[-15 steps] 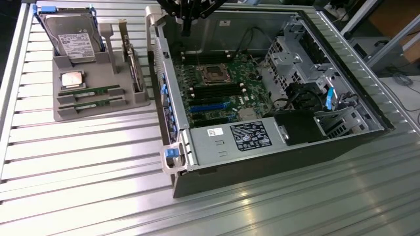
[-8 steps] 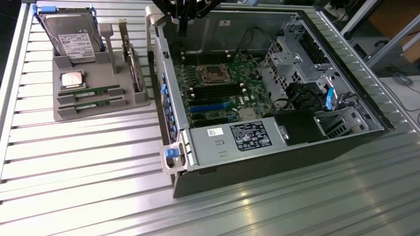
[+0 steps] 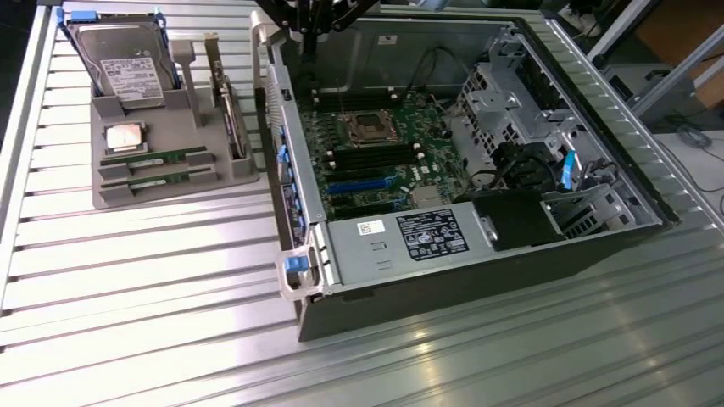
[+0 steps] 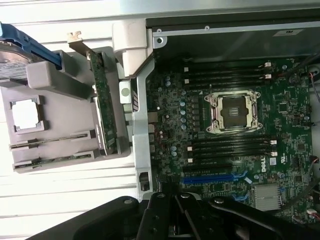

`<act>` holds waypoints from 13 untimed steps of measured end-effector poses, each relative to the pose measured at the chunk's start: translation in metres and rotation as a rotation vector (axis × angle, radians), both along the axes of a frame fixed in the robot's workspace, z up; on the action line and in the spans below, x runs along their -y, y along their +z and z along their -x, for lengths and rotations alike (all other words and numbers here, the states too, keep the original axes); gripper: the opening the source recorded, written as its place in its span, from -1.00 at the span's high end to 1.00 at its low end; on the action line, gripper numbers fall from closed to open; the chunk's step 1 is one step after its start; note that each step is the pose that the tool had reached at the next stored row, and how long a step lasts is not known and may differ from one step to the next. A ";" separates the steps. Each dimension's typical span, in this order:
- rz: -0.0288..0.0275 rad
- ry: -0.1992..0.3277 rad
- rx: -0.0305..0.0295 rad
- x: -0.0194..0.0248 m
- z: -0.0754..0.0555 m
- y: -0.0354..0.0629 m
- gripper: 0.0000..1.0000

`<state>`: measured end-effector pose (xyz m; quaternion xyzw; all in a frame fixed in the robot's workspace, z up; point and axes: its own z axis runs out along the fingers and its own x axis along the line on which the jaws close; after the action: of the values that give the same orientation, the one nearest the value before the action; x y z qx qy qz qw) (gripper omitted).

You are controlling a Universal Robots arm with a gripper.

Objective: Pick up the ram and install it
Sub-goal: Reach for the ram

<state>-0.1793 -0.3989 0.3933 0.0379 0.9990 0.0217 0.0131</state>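
Two ram sticks, thin and green, lie side by side in slots of a grey holder point(image 3: 169, 199): one ram point(image 3: 156, 157) point(image 4: 52, 141) and the other ram point(image 3: 158, 179) point(image 4: 50, 160) just in front of it. My black gripper point(image 3: 314, 24) point(image 4: 179, 202) hangs high over the back wall of the open computer case point(image 3: 453, 280), well away from the holder. Its fingers are shut with nothing between them. On the motherboard, black memory slots point(image 3: 368, 157) point(image 4: 232, 147) run beside the open processor socket point(image 3: 368, 127) point(image 4: 234, 112).
The holder also carries a hard drive point(image 3: 125, 64) standing at the back, a square silvery processor chip point(image 3: 125, 136) point(image 4: 26, 114) and an upright expansion card point(image 3: 230, 119) point(image 4: 102, 105). A power supply point(image 3: 408, 242) and drive cages point(image 3: 509, 110) stand inside the case. Everything rests on a ribbed metal table point(image 3: 136, 297).
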 end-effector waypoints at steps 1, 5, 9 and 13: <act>-0.0001 0.000 0.0000 0.0000 0.001 0.0000 0.79; 0.0000 0.000 0.0000 0.0000 0.004 0.0000 0.79; 0.0000 0.000 0.0000 0.0000 0.008 0.0000 0.79; 0.0000 0.000 0.0000 0.0000 0.011 0.0000 0.79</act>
<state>-0.1899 -0.3989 0.3933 0.0379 0.9990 0.0217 0.0131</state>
